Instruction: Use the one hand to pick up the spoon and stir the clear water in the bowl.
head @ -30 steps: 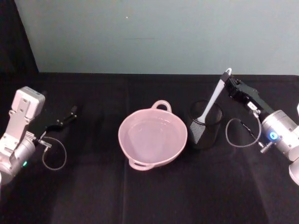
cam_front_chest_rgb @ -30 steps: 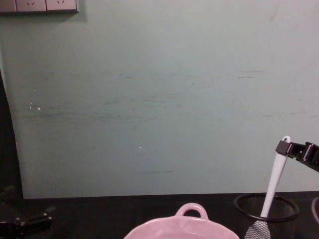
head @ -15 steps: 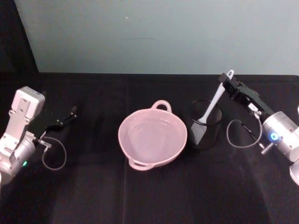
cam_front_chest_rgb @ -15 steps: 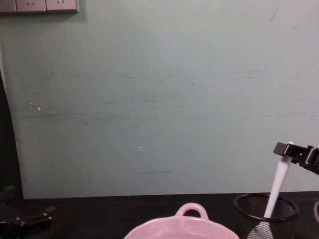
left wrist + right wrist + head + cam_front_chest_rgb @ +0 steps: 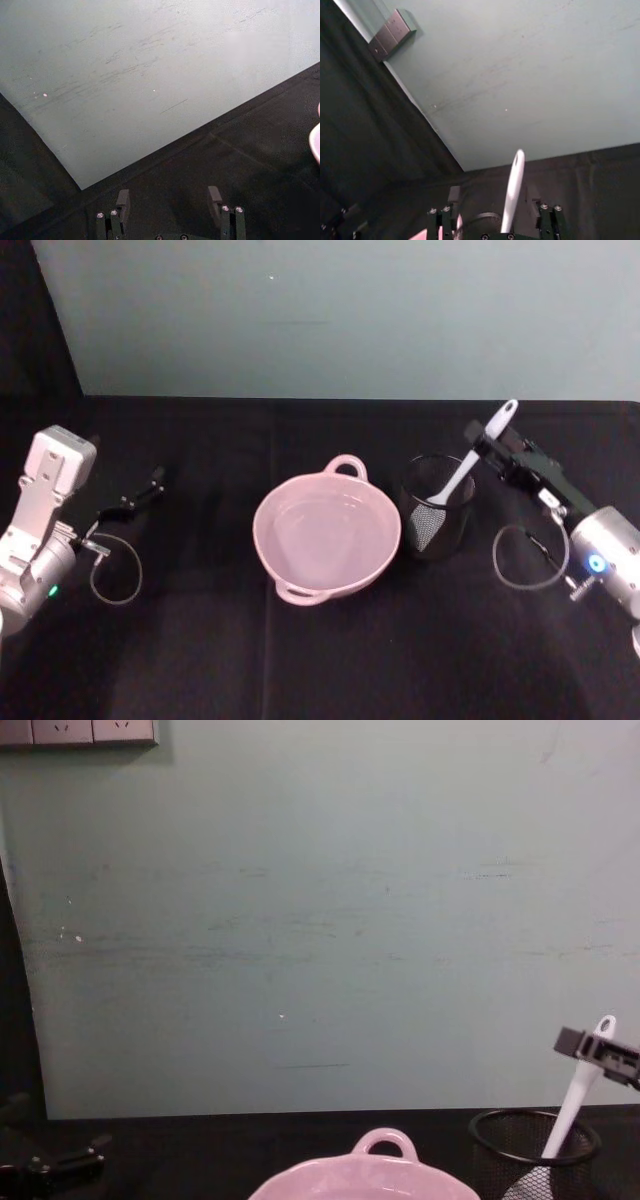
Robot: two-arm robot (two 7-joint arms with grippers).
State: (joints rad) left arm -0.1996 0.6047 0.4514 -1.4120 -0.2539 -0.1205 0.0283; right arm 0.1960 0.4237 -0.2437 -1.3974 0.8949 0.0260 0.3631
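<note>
Spoon (image 5: 470, 466) lowered, tilted | right gripper (image 5: 484, 448) at handle | mesh cup (image 5: 436, 508)

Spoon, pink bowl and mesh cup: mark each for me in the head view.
spoon (image 5: 462, 478): head view, mid-handle.
pink bowl (image 5: 392, 537): head view, right side of rim.
mesh cup (image 5: 450, 530): head view, front of mesh wall.

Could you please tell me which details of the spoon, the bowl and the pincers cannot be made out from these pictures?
- Right pincer grip on the spoon: head view, contact too small; wrist view, cut off by the edge.
- Spoon's paddle: behind the black mesh cup wall.
- Water in the pink bowl: head view, level indistinct; chest view, rim hides the inside.
- Left pincer: head view, black against black cloth.
</note>
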